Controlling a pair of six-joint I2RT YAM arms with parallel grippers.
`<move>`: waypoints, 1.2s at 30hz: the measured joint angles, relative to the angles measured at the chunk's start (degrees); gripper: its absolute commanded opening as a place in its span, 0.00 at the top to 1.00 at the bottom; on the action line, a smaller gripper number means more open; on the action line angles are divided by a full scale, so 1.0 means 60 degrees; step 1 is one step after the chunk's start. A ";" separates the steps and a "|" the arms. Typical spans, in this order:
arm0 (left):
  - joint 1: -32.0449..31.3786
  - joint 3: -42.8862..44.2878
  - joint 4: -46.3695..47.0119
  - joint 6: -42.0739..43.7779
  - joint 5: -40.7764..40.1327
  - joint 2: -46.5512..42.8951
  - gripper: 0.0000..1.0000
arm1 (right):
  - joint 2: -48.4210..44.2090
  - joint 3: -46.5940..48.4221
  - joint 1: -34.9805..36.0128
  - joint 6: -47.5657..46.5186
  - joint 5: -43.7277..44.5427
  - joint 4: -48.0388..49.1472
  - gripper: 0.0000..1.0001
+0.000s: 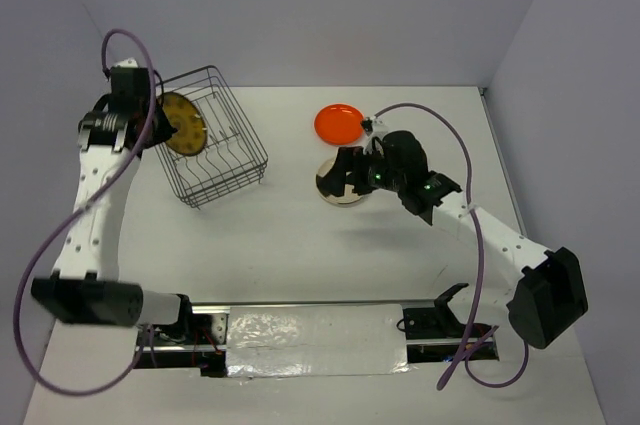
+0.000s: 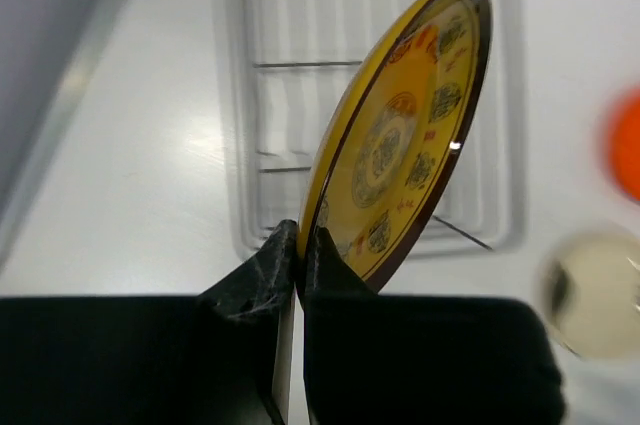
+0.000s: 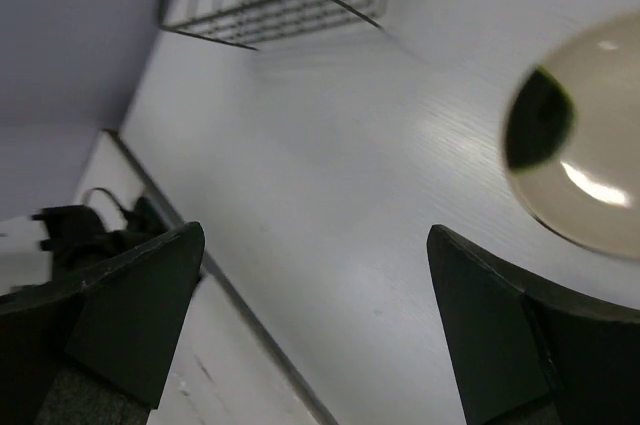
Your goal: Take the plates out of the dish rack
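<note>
Plate [image 2: 400,145] pinched edgewise in left hand [image 2: 300,242].

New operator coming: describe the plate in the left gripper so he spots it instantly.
Look at the wire dish rack, far left on the table. At its left side the left gripper pinches a patterned plate on edge. It alone is yellow-gold with a dark rim; the orange plate and cream plate lie flat, further right.
</note>
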 measured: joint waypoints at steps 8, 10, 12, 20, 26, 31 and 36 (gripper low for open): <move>-0.0160 -0.4255 0.3807 0.0069 0.7541 -0.3053 1.00 | 0.0758 0.1005 0.0474 0.1719 -0.0878 0.2754 0.01; -0.0182 -0.4991 0.4736 -0.0266 0.8816 -0.2922 1.00 | 0.1202 0.1650 0.0627 0.1767 -0.0393 0.2699 0.02; -0.0182 -0.5548 0.5391 -0.0667 0.9796 -0.2860 0.97 | 0.1617 0.2106 0.0707 0.1749 0.0066 0.2656 0.05; -0.0211 -0.6036 0.6914 -0.1410 1.1326 -0.2878 0.33 | 0.2098 0.1894 0.0754 0.2084 -0.0262 0.3559 1.00; -0.0379 -0.4819 0.4779 -0.0809 0.8863 -0.2324 0.01 | 0.1989 0.1523 0.0444 0.2335 0.0171 0.3297 1.00; -0.0357 -0.4153 0.3304 0.0029 0.5479 -0.2681 0.01 | 0.0987 -0.0572 -0.2164 0.3133 0.0823 0.2688 1.00; -0.0415 -0.4958 0.3129 0.0696 0.3730 -0.4109 0.01 | 0.0608 -0.1807 -0.5493 0.3213 0.1137 0.2004 1.00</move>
